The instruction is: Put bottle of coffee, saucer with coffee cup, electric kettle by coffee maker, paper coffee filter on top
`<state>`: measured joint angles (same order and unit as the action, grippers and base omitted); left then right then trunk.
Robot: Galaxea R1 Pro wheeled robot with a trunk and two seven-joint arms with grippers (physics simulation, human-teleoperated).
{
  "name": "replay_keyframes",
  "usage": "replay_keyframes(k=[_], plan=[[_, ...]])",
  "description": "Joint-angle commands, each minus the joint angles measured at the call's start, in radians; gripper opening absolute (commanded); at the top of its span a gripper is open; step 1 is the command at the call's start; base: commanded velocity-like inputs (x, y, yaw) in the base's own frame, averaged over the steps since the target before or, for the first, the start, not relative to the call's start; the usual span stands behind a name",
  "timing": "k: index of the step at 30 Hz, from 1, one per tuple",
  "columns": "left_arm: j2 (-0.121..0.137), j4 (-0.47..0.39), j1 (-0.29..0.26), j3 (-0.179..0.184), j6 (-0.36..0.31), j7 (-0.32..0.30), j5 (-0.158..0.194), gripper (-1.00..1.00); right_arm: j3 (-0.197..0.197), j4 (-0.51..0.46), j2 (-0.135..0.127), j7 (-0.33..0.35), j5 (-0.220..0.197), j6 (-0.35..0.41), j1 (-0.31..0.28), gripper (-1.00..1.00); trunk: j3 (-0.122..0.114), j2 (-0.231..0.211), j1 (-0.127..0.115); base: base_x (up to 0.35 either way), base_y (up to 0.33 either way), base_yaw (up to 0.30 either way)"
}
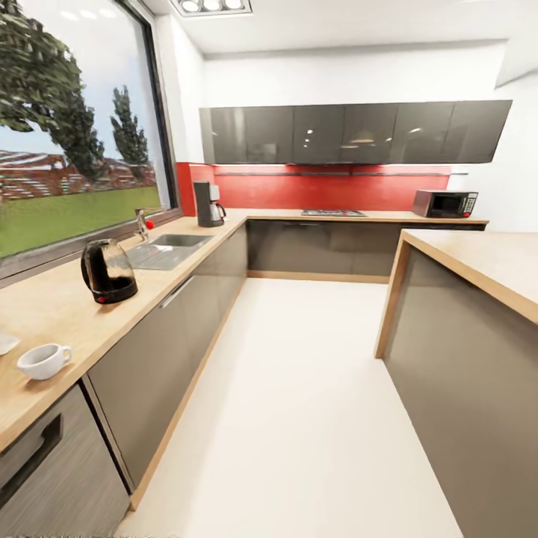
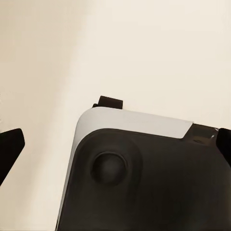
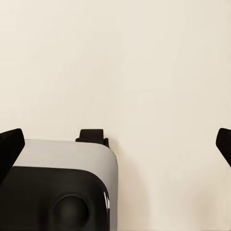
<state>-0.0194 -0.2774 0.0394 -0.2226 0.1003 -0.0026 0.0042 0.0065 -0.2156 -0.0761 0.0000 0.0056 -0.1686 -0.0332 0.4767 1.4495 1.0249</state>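
so the robot looks like it's in transit right now, rolling down the kitchen aisle with nothing picked up. in the head view the kitchen countertop (image 1: 67, 314) runs along the left side of the frame, and the coffee maker (image 1: 208, 203) sits way back at the corner, upper middle-left, already where it belongs. the electric kettle (image 1: 109, 271) stands at middle left, just short of the sink (image 1: 168, 250), well apart from the coffee maker. the coffee cup (image 1: 44, 361) is at the lower left, upright on the bare wood, and a sliver of white at the very left edge could be the saucer (image 1: 6, 343), can't say for sure. both wrist views look down at the pale floor and the robot's own base; the left gripper (image 2: 115, 144) and right gripper (image 3: 115, 144) each have their fingertips spread wide with nothing between them. my guess is the step in hand is fetching the cup or kettle, so the next move calls for turning toward the counter and reaching left. no readable labels or brand text anywhere, the microwave (image 1: 445, 203) at upper right is too blurry.
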Motion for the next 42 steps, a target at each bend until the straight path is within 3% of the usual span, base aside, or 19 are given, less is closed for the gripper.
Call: replay_keyframes(k=[1,13,29,42], plan=[[-0.001,-0.002,0.000,-0.003,0.001,0.000,0.000,1.00,0.001,0.001,0.000,0.000,0.001,-0.003,-0.001,1.00,0.001,0.000,0.000,0.099,-0.078,0.201],[-0.001,-0.002,0.000,-0.003,0.000,0.000,0.000,1.00,0.001,0.001,-0.001,0.000,0.000,-0.003,-0.001,1.00,0.002,0.000,0.000,0.220,-0.162,0.034],[-0.001,-0.002,0.000,-0.003,0.001,-0.001,0.000,1.00,0.001,0.001,0.000,0.000,0.000,-0.003,-0.001,1.00,0.002,0.000,0.000,0.029,-0.012,0.188],[-0.001,-0.002,0.000,-0.003,0.001,0.000,0.000,1.00,0.001,0.001,-0.001,0.000,0.000,-0.003,-0.001,1.00,0.002,0.000,0.000,0.175,-0.125,0.037]])
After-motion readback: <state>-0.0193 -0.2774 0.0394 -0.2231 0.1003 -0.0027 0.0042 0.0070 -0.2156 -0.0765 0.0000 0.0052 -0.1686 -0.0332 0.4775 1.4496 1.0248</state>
